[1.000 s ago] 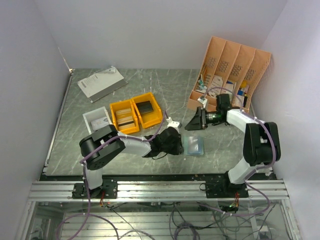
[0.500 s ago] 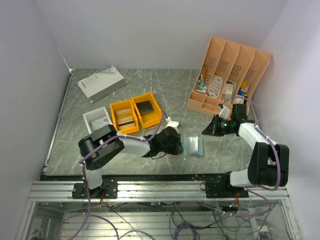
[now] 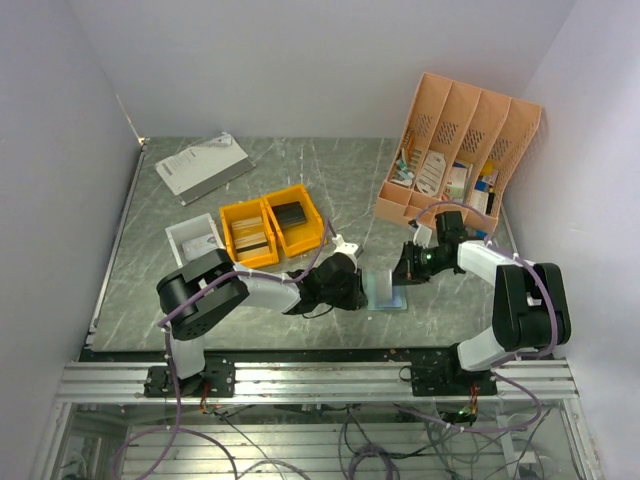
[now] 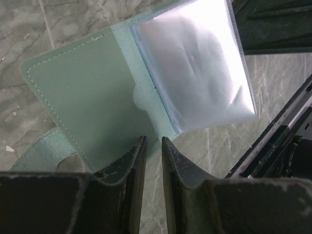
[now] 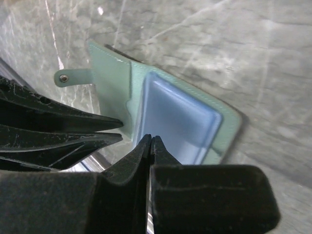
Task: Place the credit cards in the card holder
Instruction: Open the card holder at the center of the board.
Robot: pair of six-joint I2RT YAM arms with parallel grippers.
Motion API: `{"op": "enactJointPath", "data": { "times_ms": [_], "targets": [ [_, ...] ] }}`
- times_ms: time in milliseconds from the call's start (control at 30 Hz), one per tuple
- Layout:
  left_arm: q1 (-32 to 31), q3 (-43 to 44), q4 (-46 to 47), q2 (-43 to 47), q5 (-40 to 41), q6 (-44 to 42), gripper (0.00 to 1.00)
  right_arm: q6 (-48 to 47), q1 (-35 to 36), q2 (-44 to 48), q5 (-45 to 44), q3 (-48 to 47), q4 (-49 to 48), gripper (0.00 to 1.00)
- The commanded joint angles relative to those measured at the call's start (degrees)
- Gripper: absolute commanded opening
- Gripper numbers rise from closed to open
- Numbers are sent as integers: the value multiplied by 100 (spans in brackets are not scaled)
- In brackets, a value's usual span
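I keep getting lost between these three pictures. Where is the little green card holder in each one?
Top external: the card holder lies open, low in the picture and just right of centre.
Left wrist: the card holder fills the upper middle, spread open.
Right wrist: the card holder sits in the centre, open.
Shared landmark: the grey marbled table lies under it in all three.
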State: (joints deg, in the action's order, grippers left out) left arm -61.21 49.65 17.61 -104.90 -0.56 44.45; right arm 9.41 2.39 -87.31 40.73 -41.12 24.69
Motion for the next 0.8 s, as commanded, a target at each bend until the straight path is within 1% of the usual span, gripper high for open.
{"op": "enactJointPath", "data": {
  "times_ms": [0,100,233,400,633,700,767],
  "targets": [
    [30,-52,494,18,-335,44,30,-5,257,-6,249,-142,-140,0],
    [30,-127,841,15,-523,139,30,57,471,-177,352,-166,-257,0],
    [35,-292,854,345,-380,156,31,149,692,-320,471,-173,-469,0],
    [30,-505,506,938,-142,104,33,153,841,-550,737,-331,-476,0],
    [30,-777,80,1994,-40,-18,34,50,1069,-1041,533,-561,-404,0],
    [29,-690,-29,2060,-100,-62,34,7,1129,-1197,471,-640,-347,0],
    [30,-459,-234,1905,-82,-140,34,-53,1198,-1317,426,-711,-283,0]
  ]
}}
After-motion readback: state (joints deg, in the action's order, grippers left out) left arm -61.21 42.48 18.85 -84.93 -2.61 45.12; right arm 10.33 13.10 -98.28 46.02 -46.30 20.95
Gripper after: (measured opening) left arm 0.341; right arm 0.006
